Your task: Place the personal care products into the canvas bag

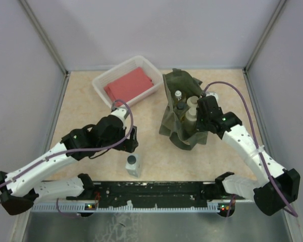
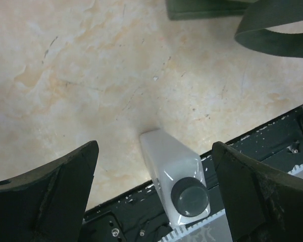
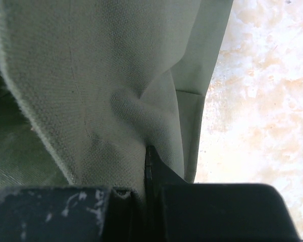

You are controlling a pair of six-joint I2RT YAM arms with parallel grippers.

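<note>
Near-left of the bag, close to the front edge of the surface, a grey bottle stands upright on its base, its long axis vertical and its dark cap pointing up. The left jaws hover over it spread wide, one finger to each side, both clear of it and holding nothing. On the bag's right side the right jaws are pinched shut on a fold of its cloth. The bag sits slumped with its mouth open upward. Other bottles stand inside, among them a white cap and a cream cap. Left of the bag and farther back, a white basket holds a red cloth.
</note>
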